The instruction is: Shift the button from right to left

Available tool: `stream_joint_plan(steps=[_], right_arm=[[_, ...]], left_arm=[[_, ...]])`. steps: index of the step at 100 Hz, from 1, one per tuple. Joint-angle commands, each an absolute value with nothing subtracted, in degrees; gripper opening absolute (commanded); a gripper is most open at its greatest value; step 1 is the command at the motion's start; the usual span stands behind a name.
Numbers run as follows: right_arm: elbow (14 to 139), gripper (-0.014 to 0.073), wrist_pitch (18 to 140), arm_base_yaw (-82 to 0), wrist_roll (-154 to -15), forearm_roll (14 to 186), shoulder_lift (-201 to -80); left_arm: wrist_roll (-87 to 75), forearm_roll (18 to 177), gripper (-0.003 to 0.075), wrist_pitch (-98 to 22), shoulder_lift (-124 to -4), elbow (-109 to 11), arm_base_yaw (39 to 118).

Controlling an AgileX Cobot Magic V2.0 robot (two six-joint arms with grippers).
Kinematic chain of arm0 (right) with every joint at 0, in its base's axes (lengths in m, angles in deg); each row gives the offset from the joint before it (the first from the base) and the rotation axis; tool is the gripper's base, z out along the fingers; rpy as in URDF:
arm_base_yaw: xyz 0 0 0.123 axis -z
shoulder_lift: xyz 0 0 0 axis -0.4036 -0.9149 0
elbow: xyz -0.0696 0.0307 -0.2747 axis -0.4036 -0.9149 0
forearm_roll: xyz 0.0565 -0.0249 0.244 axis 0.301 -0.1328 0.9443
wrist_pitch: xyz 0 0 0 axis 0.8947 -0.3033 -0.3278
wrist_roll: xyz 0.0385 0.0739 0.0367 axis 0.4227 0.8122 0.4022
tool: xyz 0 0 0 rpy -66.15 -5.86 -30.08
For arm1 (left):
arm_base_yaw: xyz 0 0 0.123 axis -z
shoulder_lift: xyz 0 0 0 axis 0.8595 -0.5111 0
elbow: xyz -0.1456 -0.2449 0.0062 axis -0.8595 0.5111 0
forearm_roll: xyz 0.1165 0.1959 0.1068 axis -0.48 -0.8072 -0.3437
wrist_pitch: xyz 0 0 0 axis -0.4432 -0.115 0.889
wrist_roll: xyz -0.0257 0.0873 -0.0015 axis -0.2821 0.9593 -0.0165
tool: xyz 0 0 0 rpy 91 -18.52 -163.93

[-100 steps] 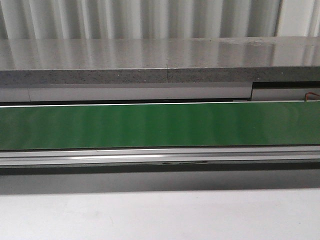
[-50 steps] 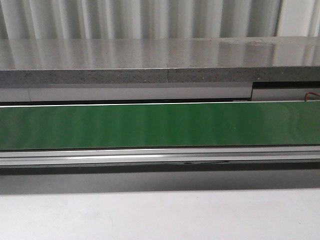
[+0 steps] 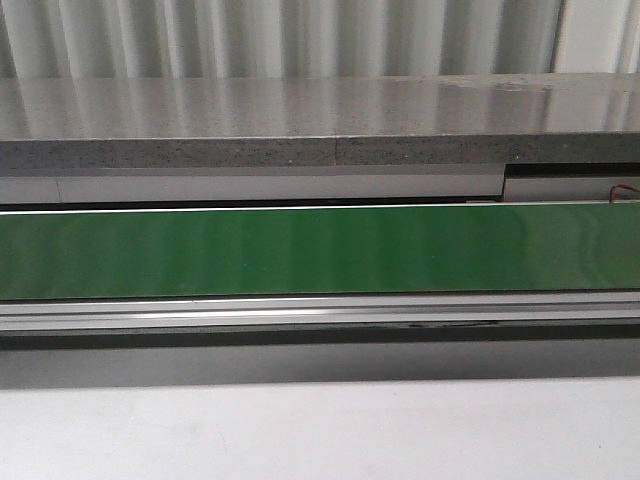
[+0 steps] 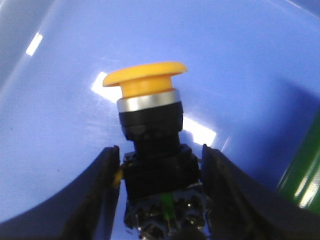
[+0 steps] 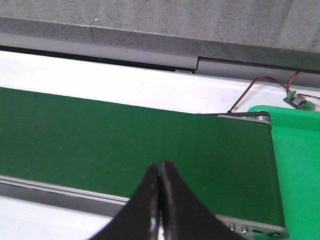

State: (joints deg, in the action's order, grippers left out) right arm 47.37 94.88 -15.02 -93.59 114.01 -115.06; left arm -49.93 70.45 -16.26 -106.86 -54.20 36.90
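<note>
Your left claw grips one button, centre frame: yellow mushroom cap, silver ring, black body, over a blue bin. Your right claw is clenched empty above one belt.

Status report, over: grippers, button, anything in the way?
Left gripper shut on button, held over blue bin. Right gripper shut, empty, above green belt. Nothing blocking in view.
</note>
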Motion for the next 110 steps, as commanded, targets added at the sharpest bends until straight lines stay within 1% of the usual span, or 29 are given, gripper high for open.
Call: stream_joint_plan(steps=[1,27,39,44,47,75,97,110], right_arm=[[48.96,-0.0067,91.56,-15.21,-94.22,114.57,-115.09],[48.96,-0.0067,91.56,-15.21,-94.22,114.57,-115.09],[48.96,-0.0067,91.56,-15.21,-94.22,114.57,-115.09],[48.96,-0.0067,91.56,-15.21,-94.22,114.57,-115.09],[48.96,-0.0067,91.56,-15.21,-94.22,114.57,-115.09],[48.96,-0.0067,91.56,-15.21,-94.22,114.57,-115.09],[48.96,-0.0067,91.56,-15.21,-94.22,114.57,-115.09],[48.96,-0.0067,91.56,-15.21,-94.22,114.57,-115.09]], left_arm=[[-47.69,73.03,0.0106,-18.12,-104.57,-55.93,36.77],[-46.98,73.56,0.0312,-17.86,-104.57,-55.93,36.77],[-46.91,73.8,0.0468,-17.86,-104.57,-55.93,36.77],[-46.84,73.8,0.0519,-17.62,-104.57,-55.93,36.77],[-46.84,73.8,0.0537,-17.5,-104.57,-55.93,36.77],[-46.84,73.47,0.0544,-19.43,-102.78,-55.93,36.77],[-46.84,74.34,0.0544,-21.25,-93.18,-55.72,37.0],[-46.51,74.45,0.0544,-22.84,-86.12,-53.76,39.51]])
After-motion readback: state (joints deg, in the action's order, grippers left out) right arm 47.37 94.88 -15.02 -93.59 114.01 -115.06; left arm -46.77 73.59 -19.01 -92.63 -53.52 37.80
